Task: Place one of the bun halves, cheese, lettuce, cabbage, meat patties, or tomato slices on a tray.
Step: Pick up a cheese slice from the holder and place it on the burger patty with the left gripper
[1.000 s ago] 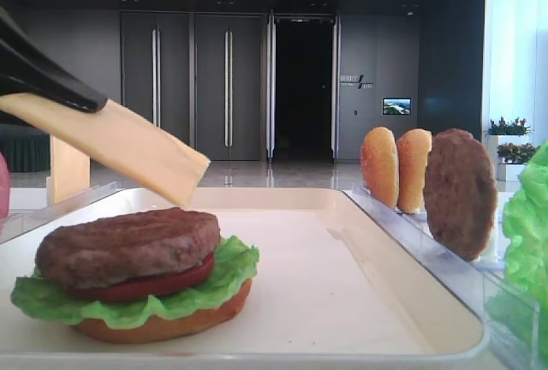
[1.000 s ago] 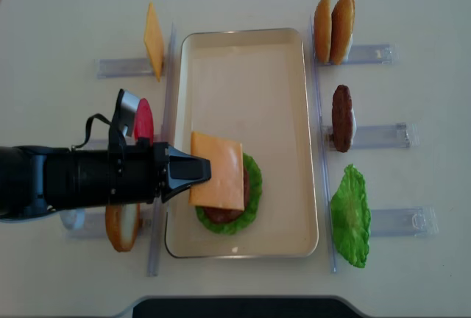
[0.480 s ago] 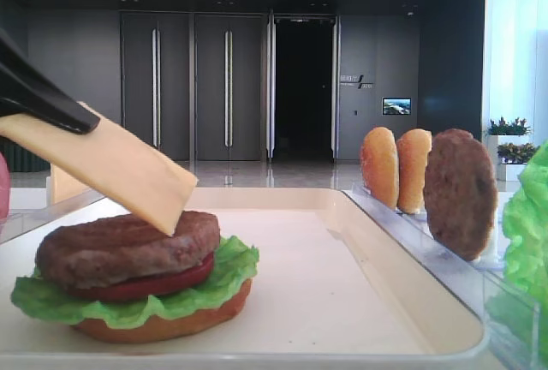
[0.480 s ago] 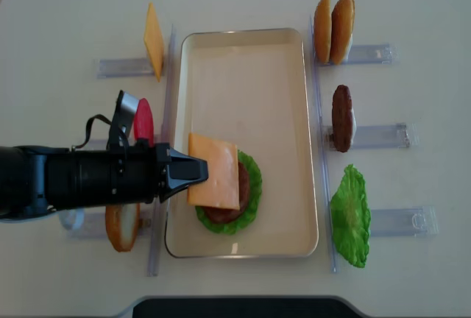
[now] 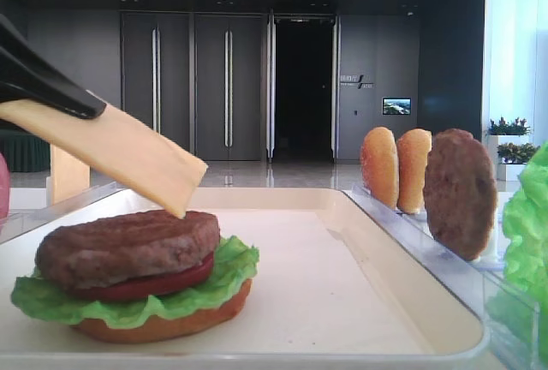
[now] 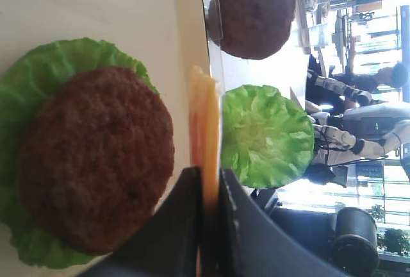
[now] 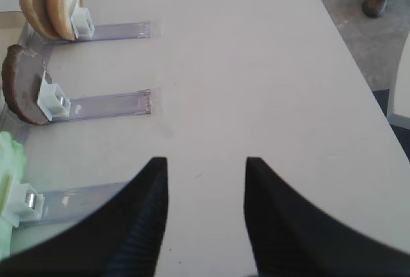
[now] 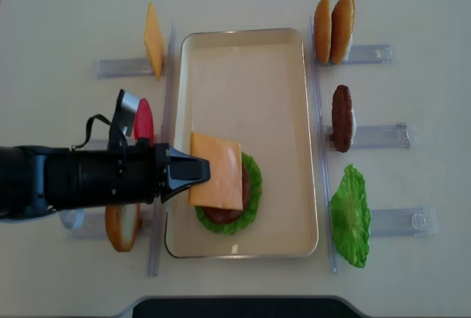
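Left claw: we see the left claw (image 8: 199,171) clenched on the near edge of the cheese (image 8: 216,170), its black jaws pressed flat against the slice on both faces.
Cheese: we see it held in the air, tilted down toward the far end, its lowest corner just above the meat patty (image 5: 128,245) on the stack; from the low side view we cannot tell whether that corner touches.
Stack: we see a bun half (image 5: 163,323) at the bottom, lettuce (image 5: 224,271) over it, a tomato slice (image 5: 158,284) and the patty on top, all sitting at the near left part of the tray (image 8: 280,97).
Right claw: we see the right claw (image 7: 205,190) released, its two dark fingers spread wide over bare desk (image 7: 256,65), holding nothing.
Right holders: we see two bun halves (image 8: 333,29), a spare patty (image 8: 341,118) and a lettuce leaf (image 8: 350,215) standing beside the tray.
Left holders: we see a second cheese slice (image 8: 153,40), a red slice (image 8: 143,121) and another bun (image 8: 121,227).
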You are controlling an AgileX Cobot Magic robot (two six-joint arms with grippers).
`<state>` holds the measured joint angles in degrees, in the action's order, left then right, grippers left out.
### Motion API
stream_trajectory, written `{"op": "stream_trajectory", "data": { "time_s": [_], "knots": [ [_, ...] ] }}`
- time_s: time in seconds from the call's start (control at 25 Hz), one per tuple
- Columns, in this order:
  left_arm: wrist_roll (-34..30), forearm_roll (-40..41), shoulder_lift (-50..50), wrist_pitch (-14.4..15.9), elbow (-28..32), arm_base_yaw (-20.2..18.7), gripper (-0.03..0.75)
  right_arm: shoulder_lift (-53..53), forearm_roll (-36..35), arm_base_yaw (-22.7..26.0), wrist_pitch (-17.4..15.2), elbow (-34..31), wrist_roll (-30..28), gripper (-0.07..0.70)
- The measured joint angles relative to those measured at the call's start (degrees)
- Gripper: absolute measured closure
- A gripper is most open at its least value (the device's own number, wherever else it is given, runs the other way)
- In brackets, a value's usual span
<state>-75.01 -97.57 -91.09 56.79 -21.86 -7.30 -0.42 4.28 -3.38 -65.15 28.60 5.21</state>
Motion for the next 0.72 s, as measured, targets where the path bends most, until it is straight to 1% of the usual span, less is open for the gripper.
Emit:
{"op": "stream_trajectory", "data": {
  "time_s": [0.72],
  "knots": [
    [-0.79, -0.02, 0.0, 0.29, 0.0, 0.0, 0.682, 0.0, 0.0, 0.0, 0.0, 0.0, 0.0, 0.326]
  ]
}}
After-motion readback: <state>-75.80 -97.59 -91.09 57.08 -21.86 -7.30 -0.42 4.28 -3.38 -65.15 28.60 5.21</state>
